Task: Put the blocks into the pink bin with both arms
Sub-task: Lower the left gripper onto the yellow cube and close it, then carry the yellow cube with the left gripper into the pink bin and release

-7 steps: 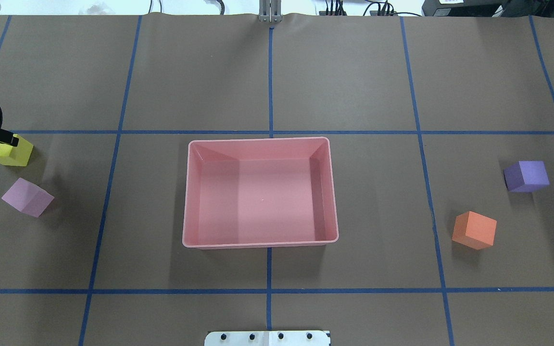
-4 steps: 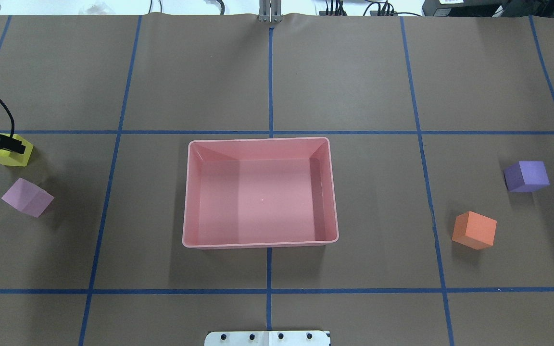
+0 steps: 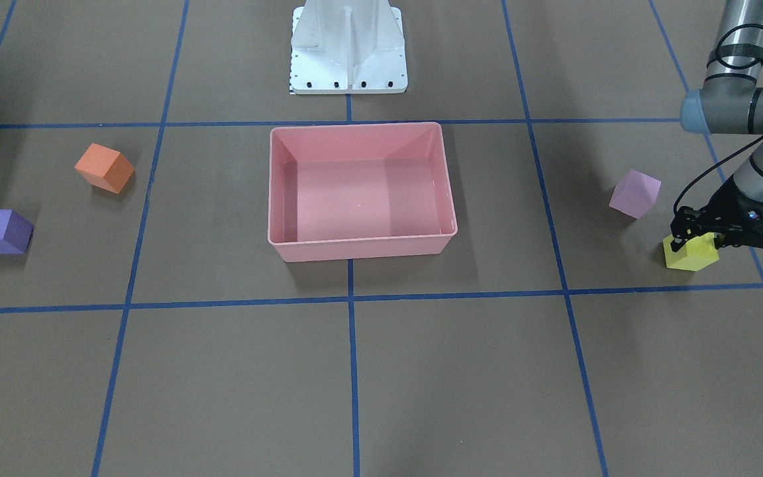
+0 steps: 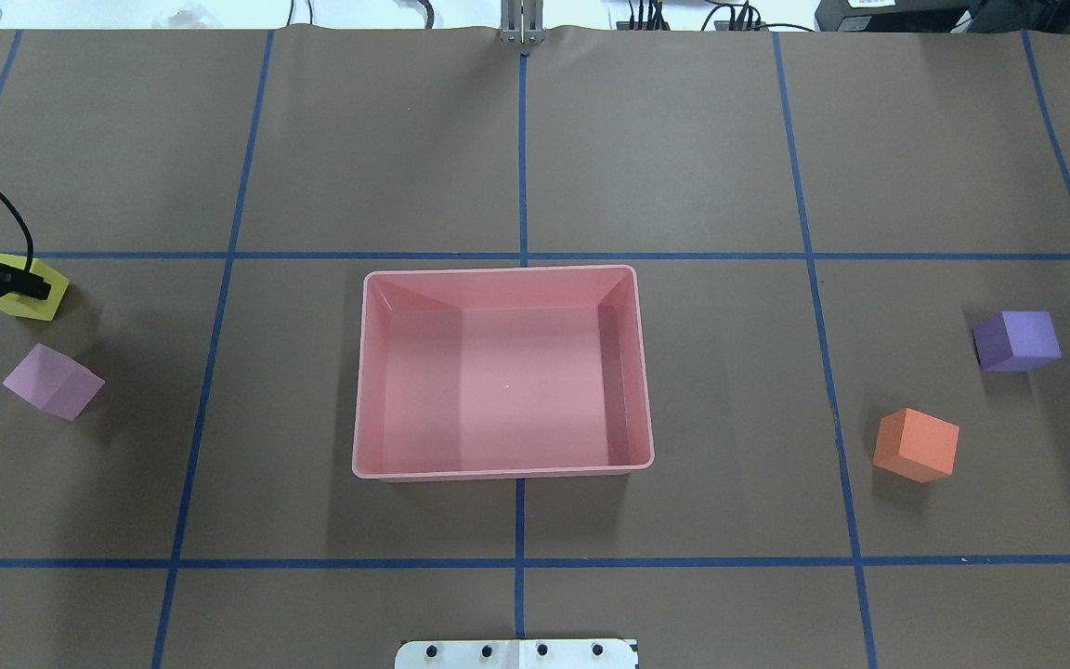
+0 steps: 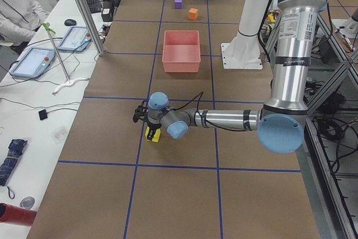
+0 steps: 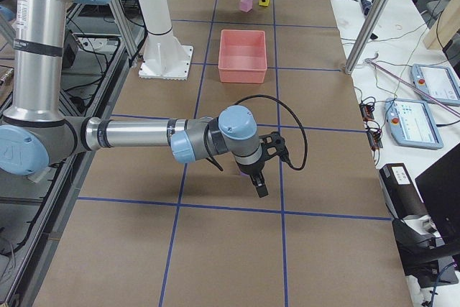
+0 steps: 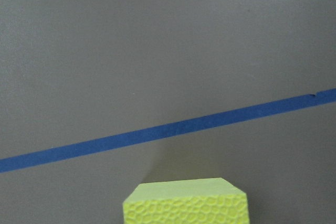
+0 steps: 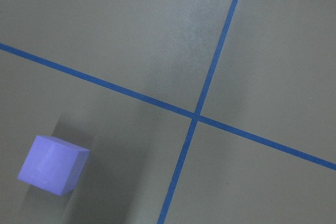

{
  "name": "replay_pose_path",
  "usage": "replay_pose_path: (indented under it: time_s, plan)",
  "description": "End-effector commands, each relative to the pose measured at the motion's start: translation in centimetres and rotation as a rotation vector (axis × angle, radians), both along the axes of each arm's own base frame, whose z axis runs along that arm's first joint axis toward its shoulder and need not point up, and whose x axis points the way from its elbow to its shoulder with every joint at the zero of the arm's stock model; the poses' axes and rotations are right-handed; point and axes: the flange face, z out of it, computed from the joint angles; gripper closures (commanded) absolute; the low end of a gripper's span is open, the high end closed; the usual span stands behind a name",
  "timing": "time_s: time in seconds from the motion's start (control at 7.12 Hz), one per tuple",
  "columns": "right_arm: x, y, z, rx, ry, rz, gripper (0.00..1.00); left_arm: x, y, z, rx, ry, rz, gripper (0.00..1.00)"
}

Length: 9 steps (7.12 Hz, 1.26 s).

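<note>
Here, dimpled yellow foam cube (image 7: 185, 203) on smooth matte brown table (image 7: 157, 51)

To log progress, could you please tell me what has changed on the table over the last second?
The left hand has moved rightward in the overhead view, further across the top of the yellow block; whether it has gripped it cannot be told. The yellow block, lilac block, purple block, orange block and pink bin stayed put.
</note>
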Motion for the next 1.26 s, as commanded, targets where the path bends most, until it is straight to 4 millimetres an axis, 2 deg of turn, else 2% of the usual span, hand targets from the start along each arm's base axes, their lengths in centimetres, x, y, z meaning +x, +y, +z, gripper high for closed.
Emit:
replay_pose_path:
  time_s: [0.0,0.28,0.42,0.7,0.98,1.12]
  plan:
    - [0.0,0.0,0.0,-0.001,-0.003,0.0,0.0,0.3,-2.9,-8.9,-0.015,0.015,-0.02,0.98]
    - [0.0,0.0,-0.1,0.0,-0.005,0.0,0.0,1.3,-4.1,-21.1,-0.083,0.04,-0.083,0.98]
    - [-0.1,-0.1,-0.4,-0.014,-0.016,0.018,0.0,4.0,-4.7,-28.0,-0.114,0.083,-0.106,0.98]
    - [-0.6,-0.1,-1.8,-0.103,-0.079,0.114,0.0,12.9,-1.7,-37.6,-0.184,0.169,-0.119,0.97]
    - [-3.4,-0.3,-5.3,-0.171,-0.128,0.176,0.0,22.7,3.4,-45.0,-0.227,0.137,-0.149,0.96]
    - [-5.1,-0.3,-6.5,-0.194,-0.143,0.181,0.0,25.9,5.9,-47.6,-0.23,0.109,-0.15,0.93]
